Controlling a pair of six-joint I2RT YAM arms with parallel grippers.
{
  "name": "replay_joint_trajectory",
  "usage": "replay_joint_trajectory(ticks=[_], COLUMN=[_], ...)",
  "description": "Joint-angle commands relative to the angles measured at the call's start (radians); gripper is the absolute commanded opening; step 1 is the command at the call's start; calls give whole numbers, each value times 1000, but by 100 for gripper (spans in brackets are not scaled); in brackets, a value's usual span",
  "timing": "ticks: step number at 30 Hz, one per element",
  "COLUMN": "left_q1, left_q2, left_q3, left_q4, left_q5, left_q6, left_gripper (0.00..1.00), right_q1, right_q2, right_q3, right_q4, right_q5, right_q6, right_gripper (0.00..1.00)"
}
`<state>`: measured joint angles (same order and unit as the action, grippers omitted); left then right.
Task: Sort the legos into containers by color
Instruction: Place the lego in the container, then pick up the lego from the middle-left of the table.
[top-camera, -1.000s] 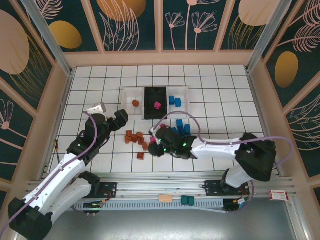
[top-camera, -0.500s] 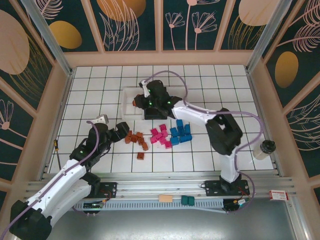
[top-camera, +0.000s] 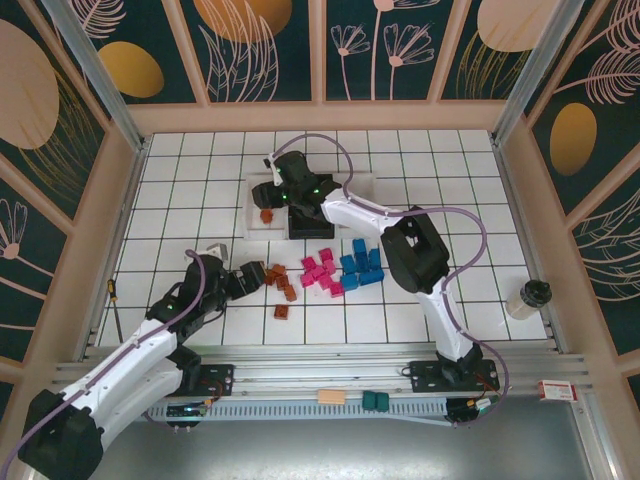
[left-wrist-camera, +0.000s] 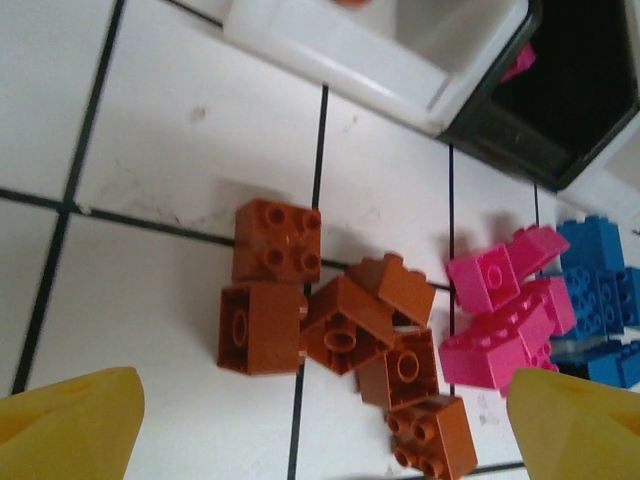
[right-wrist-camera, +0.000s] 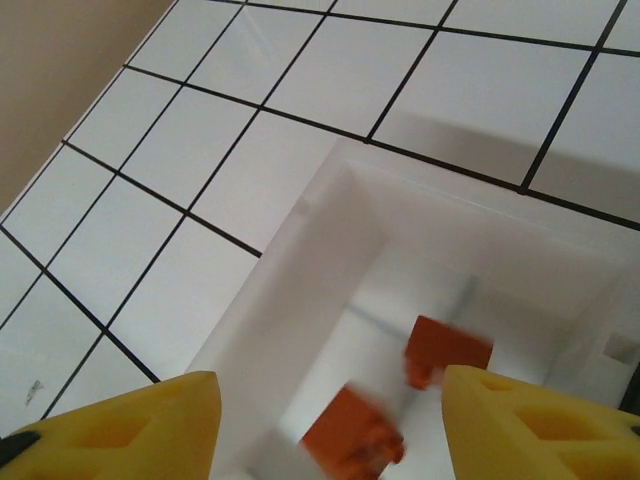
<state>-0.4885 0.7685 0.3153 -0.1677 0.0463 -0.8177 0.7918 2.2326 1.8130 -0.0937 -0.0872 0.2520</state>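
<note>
- Over the white bin (right-wrist-camera: 300, 270), the right gripper (right-wrist-camera: 325, 395) hangs, jaws apart, empty; two orange bricks (right-wrist-camera: 447, 350) inside.
- Beside it, the left gripper (left-wrist-camera: 320, 390) gapes wide above loose bricks (left-wrist-camera: 340, 330).

A brown-orange brick (right-wrist-camera: 350, 440) is blurred at the bottom of the right wrist view, inside the white bin (right-wrist-camera: 320, 260). In the left wrist view, blue legos (left-wrist-camera: 600, 260) run off the right edge. At upper right a magenta brick (left-wrist-camera: 518, 62) sits half-hidden behind the black bin (left-wrist-camera: 500, 140) wall.

We get bright, even light w/ soft shadows on the tabletop (top-camera: 200, 190); the 2 orange legos (right-wrist-camera: 447, 352) look motion-blurred in right wrist view.
</note>
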Motion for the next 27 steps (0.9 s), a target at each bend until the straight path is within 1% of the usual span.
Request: replay_joint_trajectory(ticks=[1,3,6,8,12,14,18,21,27], left_q1=[-65,-139,-205,-253,-349,-390,-446,-478,-547], left_q2=[18,56,125,153,230,295,398,455,504], left_q3=[-2,16,30,34,68,95,142,164,162], left_q4=[28,26,32,28,25,15,-3,-34,-81], left_q5=[14,-24,-36,-67,-117,-149,-197,-231,-279], left_q6=[-16,-23,-39,-44,-51,-51,-56,-67,-110], left_gripper=[89,89,88,86,85,82,71,70,62], right_q1=[-8,-14,-26,-32,-41,-51,-66,-78,-99], right_q2=[-126,-196,-305,-372,-485,-539,-626,-677,-740], right_q3=[-77,-180,-344,-437,-587,-654,-745,-785,-829], right_q4=[61,117,187,212,242,257,274,276,290], right_q5=[21,16,12,19,36,41,50,53,52], right_q6=[28,52,85,92,102,109,117,120,124], right_gripper=[62,63,64,64,64,65,65,65,65])
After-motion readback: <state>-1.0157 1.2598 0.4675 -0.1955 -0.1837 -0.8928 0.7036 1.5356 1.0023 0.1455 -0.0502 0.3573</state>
